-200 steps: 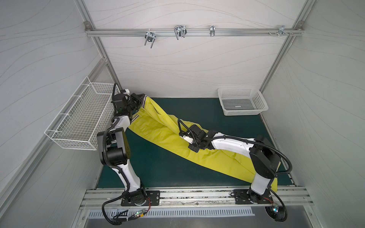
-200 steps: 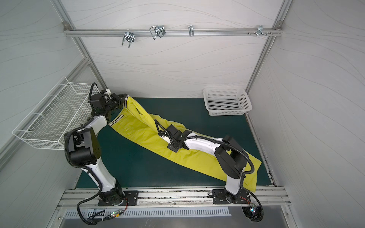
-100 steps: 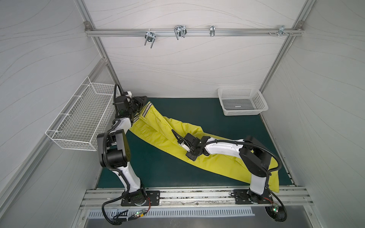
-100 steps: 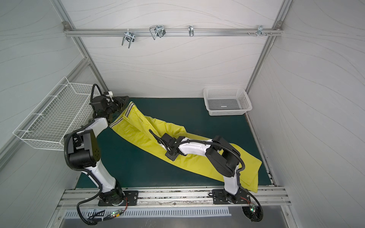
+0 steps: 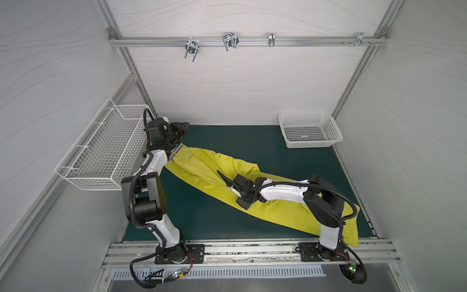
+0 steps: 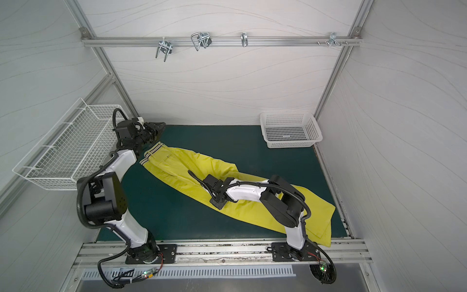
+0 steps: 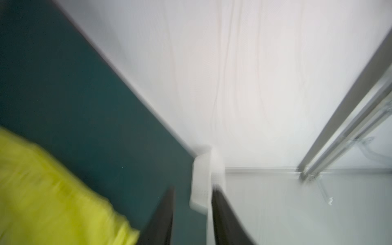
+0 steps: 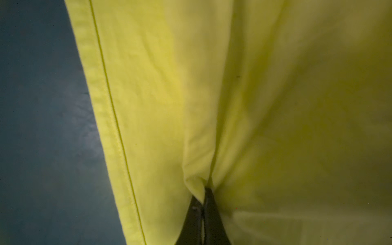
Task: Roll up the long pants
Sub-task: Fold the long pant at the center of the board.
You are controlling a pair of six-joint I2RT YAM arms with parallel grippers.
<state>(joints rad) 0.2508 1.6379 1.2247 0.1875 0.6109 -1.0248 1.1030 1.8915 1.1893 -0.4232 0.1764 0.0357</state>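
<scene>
The long pants [image 5: 202, 166] [image 6: 177, 164] are bright yellow-green and lie slantwise across the green mat [image 5: 202, 217]. Their striped waistband [image 5: 176, 151] [image 6: 151, 154] rests at the back left, and the leg ends reach the front right edge. My left gripper [image 5: 180, 129] [image 6: 155, 129] hovers open just behind the waistband, apart from it. The blurred left wrist view shows the left gripper [image 7: 192, 203] with nothing between its fingers [image 7: 163, 216] and the pants [image 7: 53, 191] off to one side. My right gripper [image 5: 243, 203] [image 6: 217, 202] sits low at mid-leg. In the right wrist view the right gripper [image 8: 204, 191] is shut on a pinched fold of the pants [image 8: 159, 95].
A white plastic basket [image 5: 310, 146] [image 6: 290, 145] stands at the back right corner. A wire basket [image 5: 106, 149] hangs on the left wall beside my left arm. A rail with hooks [image 5: 230, 41] runs overhead. The leg ends [image 5: 351, 235] drape over the front rail by the right arm's base.
My left gripper opened and let go of the waistband, which dropped flat onto the mat. The right gripper moved left and lower, still holding the fabric.
</scene>
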